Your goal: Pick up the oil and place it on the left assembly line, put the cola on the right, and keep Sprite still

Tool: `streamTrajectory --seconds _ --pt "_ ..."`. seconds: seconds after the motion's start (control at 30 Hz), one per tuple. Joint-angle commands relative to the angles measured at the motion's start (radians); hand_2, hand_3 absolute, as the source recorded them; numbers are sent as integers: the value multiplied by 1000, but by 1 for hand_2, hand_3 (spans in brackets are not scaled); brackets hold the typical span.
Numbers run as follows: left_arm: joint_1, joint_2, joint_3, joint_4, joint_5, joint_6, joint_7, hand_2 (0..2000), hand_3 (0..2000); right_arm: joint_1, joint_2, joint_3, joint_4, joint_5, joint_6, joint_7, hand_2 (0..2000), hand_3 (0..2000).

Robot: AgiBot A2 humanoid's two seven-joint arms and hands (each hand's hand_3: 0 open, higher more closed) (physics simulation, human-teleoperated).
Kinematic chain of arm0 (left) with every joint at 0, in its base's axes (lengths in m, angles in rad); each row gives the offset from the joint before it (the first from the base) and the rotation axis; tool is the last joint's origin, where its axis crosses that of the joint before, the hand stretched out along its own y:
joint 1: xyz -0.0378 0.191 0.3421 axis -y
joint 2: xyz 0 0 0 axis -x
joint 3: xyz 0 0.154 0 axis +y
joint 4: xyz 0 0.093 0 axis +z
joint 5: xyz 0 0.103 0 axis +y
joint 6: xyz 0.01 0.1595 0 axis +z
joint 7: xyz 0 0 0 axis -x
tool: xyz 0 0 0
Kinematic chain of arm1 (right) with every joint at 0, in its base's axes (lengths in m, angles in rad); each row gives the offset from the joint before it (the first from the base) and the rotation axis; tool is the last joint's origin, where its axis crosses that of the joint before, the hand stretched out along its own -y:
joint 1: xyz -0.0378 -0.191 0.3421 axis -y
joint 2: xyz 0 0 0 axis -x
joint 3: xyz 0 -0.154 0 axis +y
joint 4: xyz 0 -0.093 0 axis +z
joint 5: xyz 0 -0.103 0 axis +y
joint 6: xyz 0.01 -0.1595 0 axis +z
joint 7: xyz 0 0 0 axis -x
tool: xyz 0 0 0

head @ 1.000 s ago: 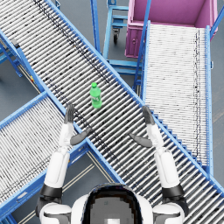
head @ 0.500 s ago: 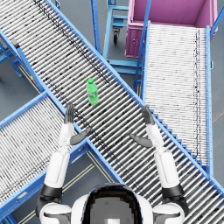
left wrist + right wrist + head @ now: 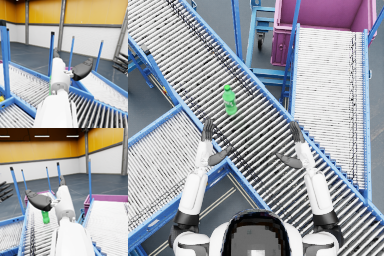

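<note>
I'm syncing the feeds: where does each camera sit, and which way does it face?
Head: from the head, steeply down on the conveyors; both arms, left hand and right hand show.
Left wrist: on that forearm, facing along it over the conveyors; forearm and hand show.
Right wrist: likewise, facing the bottle, which the head view shares.

Bright, even light fills the rendered hall.
Ceiling strip lights [image 3: 44,136] glow in the right wrist view; shadows are faint, and conveyor rollers [image 3: 253,130] alias into speckle.
</note>
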Motion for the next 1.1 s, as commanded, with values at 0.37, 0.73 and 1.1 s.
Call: streamTrajectory --seconds 0.37,0.73,1.1 --pt "0 0 0 0 0 0 0 0 0 0 0 0 0 0 0 0 0 0" --pt "0 0 0 0 0 0 0 0 0 0 0 0 0 0 0 0 0 0" --pt "0 0 0 0 0 0 0 0 0 0 0 0 0 0 0 0 0 0"
